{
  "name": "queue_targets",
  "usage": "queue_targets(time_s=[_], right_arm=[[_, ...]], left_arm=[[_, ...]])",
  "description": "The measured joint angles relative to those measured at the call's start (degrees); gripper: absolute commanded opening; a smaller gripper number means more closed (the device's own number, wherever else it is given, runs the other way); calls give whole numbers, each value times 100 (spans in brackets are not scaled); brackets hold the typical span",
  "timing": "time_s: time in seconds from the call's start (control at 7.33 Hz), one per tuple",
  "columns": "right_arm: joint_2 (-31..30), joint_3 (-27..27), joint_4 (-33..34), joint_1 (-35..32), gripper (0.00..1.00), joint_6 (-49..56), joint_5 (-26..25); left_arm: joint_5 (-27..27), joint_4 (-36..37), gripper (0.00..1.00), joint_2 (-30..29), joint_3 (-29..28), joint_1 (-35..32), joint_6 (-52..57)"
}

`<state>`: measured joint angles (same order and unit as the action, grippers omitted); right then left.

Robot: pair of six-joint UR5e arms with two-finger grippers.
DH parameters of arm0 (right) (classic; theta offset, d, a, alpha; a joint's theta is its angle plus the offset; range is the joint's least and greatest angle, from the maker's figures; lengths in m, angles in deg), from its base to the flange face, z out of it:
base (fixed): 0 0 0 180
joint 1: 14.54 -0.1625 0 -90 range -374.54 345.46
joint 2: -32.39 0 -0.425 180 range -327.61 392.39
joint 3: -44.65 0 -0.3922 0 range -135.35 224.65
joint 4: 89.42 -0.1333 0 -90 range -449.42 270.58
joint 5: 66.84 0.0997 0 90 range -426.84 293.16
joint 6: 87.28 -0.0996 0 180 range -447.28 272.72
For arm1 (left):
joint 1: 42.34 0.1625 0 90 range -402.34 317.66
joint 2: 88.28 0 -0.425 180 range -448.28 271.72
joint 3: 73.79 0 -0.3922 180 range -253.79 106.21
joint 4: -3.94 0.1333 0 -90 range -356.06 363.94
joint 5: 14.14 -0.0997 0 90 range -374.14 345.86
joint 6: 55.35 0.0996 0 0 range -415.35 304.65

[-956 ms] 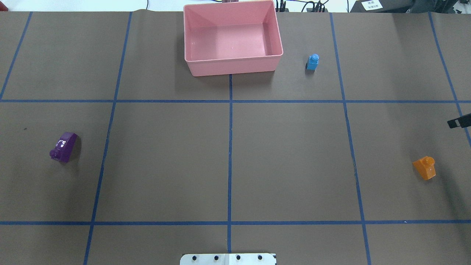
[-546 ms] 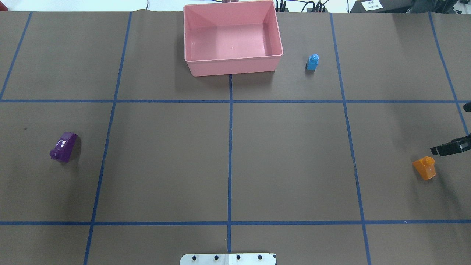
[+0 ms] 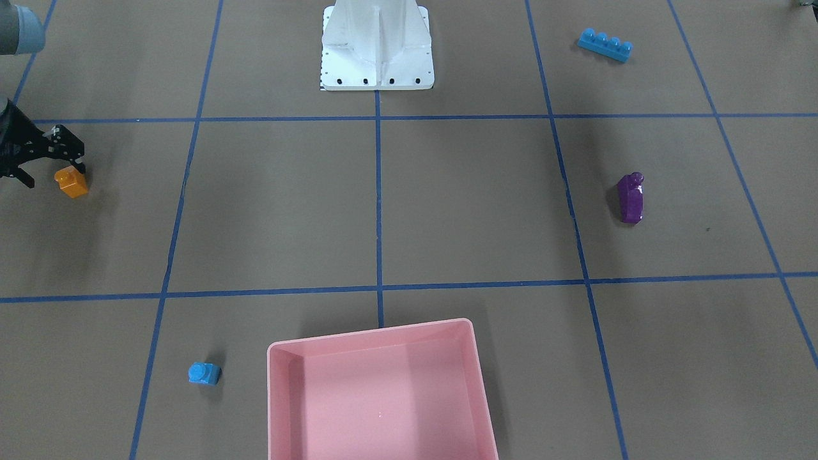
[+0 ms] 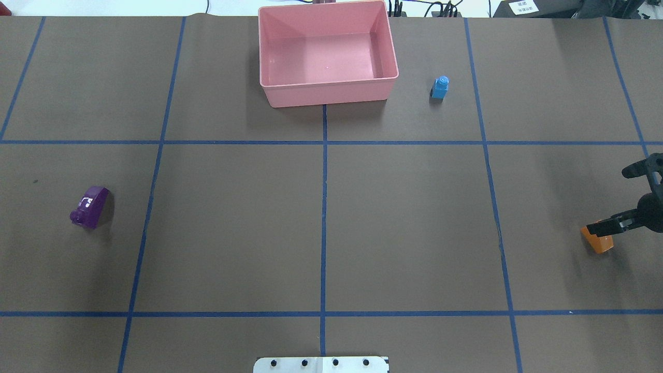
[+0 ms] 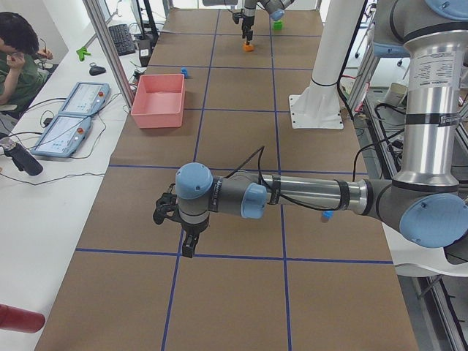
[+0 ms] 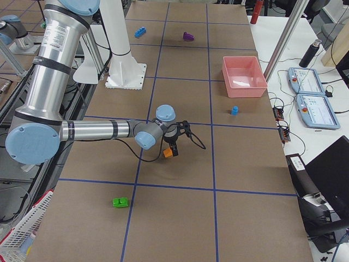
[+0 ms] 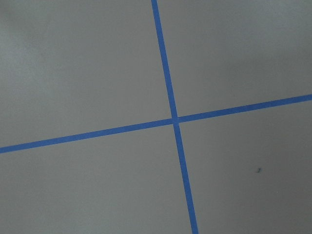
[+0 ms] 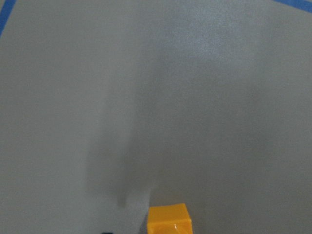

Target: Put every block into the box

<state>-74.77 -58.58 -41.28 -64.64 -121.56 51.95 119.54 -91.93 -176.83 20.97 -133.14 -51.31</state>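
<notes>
Two black fingers [image 4: 634, 170] of the right gripper [image 4: 616, 199] stand spread wide, holding nothing, one fingertip [image 4: 603, 227] over the orange one-stud brick [image 4: 601, 243] on the table [image 4: 404, 223]. The pink box [image 4: 326, 96] lies well apart from those fingers, with the small blue one-stud brick [image 4: 440, 87] near its side facing them. The left gripper [image 5: 172, 234] shows only in the side view, so its finger spread cannot be told.

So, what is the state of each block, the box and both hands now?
box: empty.
orange block: on the table, not gripped.
small blue block: upright, beside the box.
long blue block: studs up, outside the box.
purple block: on the table, outside the box.
green block: on the table, outside the box.
right hand: open, at the orange block.
left hand: cannot tell.
</notes>
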Motion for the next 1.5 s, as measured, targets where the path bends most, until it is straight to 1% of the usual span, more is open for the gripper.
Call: queue_targets(time_s=[0.14,0.27,0.41,0.68,0.82,0.96,1.09,1.23,1.5], right_arm=[[2,6,2,56,19,-6,-9],[0,9,2,97,7,-6,-14],[-1,9,0,113,0,-3,-18],[25,-74,14,37,0,11,76],[136,-162,46,-165,0,9,259],[376,-212,132,-442,0,-3,501],[741,-231,376,-693,0,-27,678],[1278,-234,829,-859,0,-111,761],[2584,-153,1874,-966,0,-544,787]], left_arm=[[0,-4,100,2,-1,0,1],[0,-3,100,4,-1,0,1],[0,-4,100,4,-2,0,1],[0,-9,100,4,0,0,1],[0,-10,100,4,4,0,1],[0,-10,100,4,12,0,-1],[0,-10,100,5,21,0,-5],[0,-10,100,7,31,0,-7],[6,-12,100,22,40,0,-8]])
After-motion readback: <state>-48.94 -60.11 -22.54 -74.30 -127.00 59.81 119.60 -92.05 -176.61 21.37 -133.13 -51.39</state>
